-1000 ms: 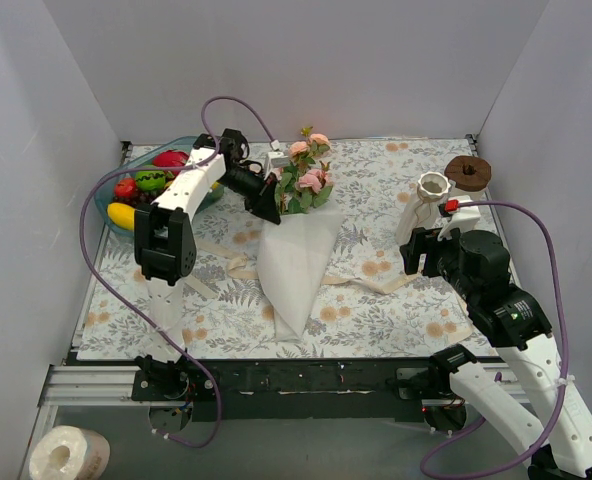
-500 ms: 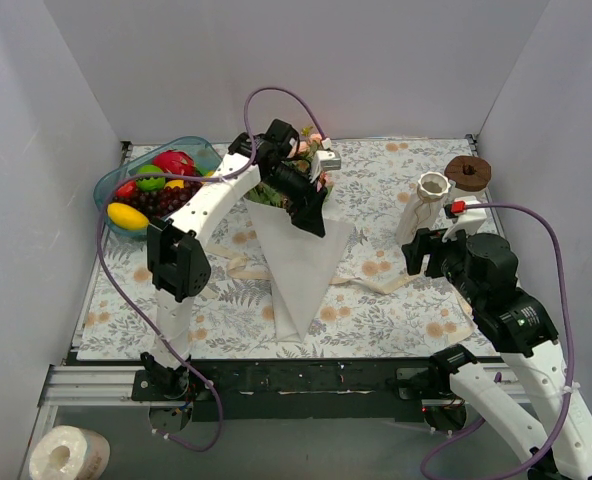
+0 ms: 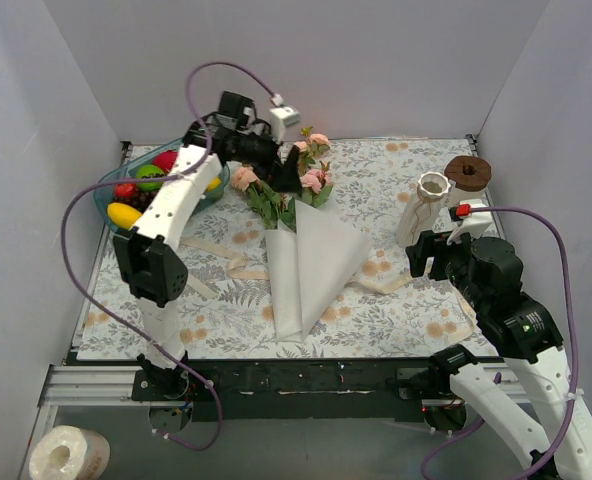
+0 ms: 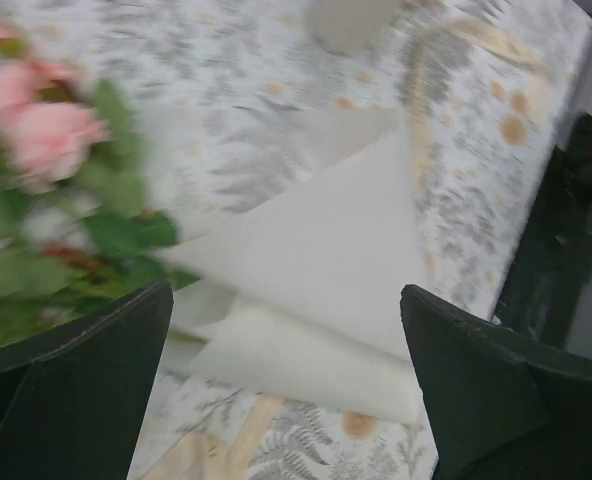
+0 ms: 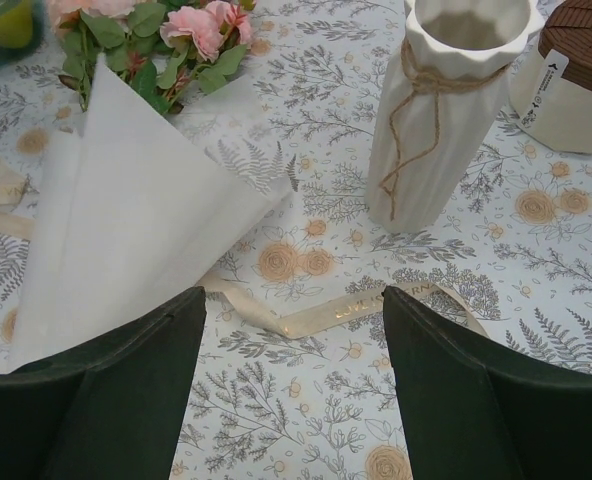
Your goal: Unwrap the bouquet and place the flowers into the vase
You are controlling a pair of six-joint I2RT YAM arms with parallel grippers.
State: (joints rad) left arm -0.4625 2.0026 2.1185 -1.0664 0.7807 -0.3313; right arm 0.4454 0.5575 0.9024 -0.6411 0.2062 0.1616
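Note:
The bouquet's white paper (image 3: 311, 262) lies spread open on the cloth, point toward the near edge. The flowers (image 3: 314, 170), pink roses with green leaves, lie at its far wide end, and one bloom (image 3: 243, 178) lies off to the left. My left gripper (image 3: 288, 176) hovers open over the flowers with nothing between its fingers; its wrist view shows the paper (image 4: 326, 280) and blurred roses (image 4: 54, 130) below. The vase (image 3: 428, 205) stands upright at the right. Just in front of it, my right gripper (image 3: 431, 256) is open and empty, over the cream ribbon (image 5: 346, 310).
A bowl of fruit (image 3: 146, 190) sits at the back left beside the left arm. A white cylinder with a brown top (image 3: 466, 172) stands behind the vase (image 5: 446, 100). Loose ribbon (image 3: 226, 258) trails left of the paper.
The left gripper drew the paper's edge across to the right, opened and let it go, then pulled back and up over the flowers. The paper now lies wider and flatter. The right arm barely moved.

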